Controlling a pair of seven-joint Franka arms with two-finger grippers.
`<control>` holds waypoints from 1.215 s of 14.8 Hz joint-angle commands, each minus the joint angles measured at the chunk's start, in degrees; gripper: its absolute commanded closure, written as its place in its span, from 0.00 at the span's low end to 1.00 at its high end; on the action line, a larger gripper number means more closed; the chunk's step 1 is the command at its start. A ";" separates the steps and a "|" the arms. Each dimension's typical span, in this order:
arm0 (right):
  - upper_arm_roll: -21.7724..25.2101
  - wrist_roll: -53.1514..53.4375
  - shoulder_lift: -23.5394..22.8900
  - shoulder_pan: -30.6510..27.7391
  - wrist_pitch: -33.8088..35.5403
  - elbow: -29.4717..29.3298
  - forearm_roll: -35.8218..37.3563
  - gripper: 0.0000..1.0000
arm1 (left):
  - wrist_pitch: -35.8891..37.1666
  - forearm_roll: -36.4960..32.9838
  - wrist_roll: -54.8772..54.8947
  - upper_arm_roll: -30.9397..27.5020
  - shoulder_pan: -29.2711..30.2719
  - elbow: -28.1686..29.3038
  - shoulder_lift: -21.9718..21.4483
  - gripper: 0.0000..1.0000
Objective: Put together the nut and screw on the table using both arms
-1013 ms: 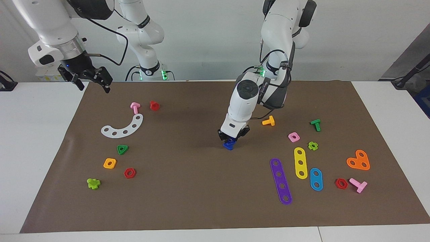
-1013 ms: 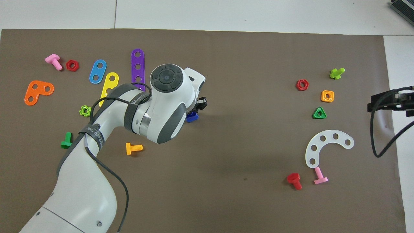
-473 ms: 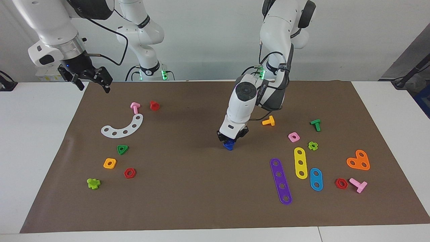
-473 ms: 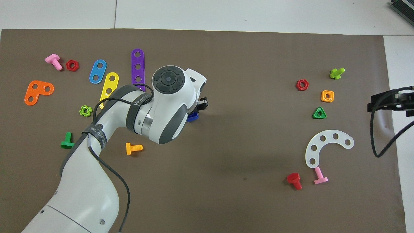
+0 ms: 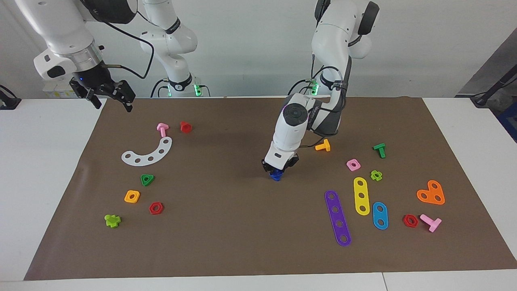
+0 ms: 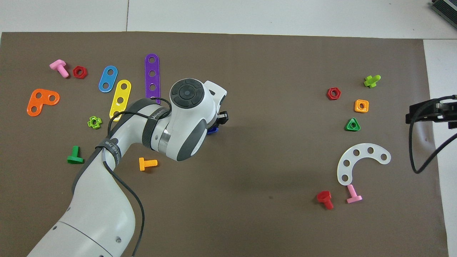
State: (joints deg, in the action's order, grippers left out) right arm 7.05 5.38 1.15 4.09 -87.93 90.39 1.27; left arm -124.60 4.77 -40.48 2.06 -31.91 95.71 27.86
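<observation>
Left tool (image 5: 278, 169): down low in the middle of the brown sheet (image 5: 226, 242) on the desk (image 5: 44, 169), right on top of the dark blue screw (image 5: 276, 175). Touching it. Clenched on it or letting go? Cannot tell from here.

Dark blue nut: not seen as a piece of its own. Maybe already on the screw, maybe hidden under the tool. Cannot tell that.

Right tool (image 5: 108, 93): up in the air over the middle of the sheet's edge at the right arm's end. Wide open, holding nothing, waiting.

About the screw: looks like a small, light toy of hard plastic. Not soft, and probably not easy to break. Smooth though, so likely slippery and quick to spin or tip over.

Best to pinch it by the flat sides of the head. Better to leave the short stubby part free for the nut. Best also to squeeze gently and lift straight up.

Orange screw (image 5: 323, 145): near by, toward the left arm's end, but apart from the blue one.
</observation>
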 commanded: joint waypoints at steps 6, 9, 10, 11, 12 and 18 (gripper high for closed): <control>0.42 -0.72 0.87 0.04 0.66 0.57 -0.74 0.00 | 7.85 -1.16 -0.30 -1.36 0.17 -5.42 -0.09 0.00; 0.42 -0.72 0.87 0.04 0.66 0.66 -0.74 0.00 | 12.71 -2.83 1.01 -1.36 5.25 -7.64 -2.62 0.00; 0.42 -0.72 0.87 0.04 0.66 0.66 -0.74 0.00 | 13.94 -2.66 4.24 -1.27 7.62 -6.60 -5.60 0.00; 0.42 -0.72 0.87 0.04 0.66 0.57 -0.74 0.00 | 16.47 -2.40 8.88 -1.27 9.74 -5.80 -7.89 0.00; 0.42 -0.72 0.87 0.04 0.66 0.66 -0.83 0.00 | 19.46 -2.31 13.28 -1.27 12.54 -5.79 -9.91 0.00; 0.42 -0.72 0.87 0.04 0.66 0.57 -0.74 0.00 | 30.28 -2.31 35.71 -1.36 26.09 -4.48 -17.48 0.00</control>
State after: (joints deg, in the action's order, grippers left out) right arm 7.06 5.38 1.15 4.09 -87.93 90.39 1.27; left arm -96.17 3.05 -10.17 0.00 -8.84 88.58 13.24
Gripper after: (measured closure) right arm 0.000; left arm 0.000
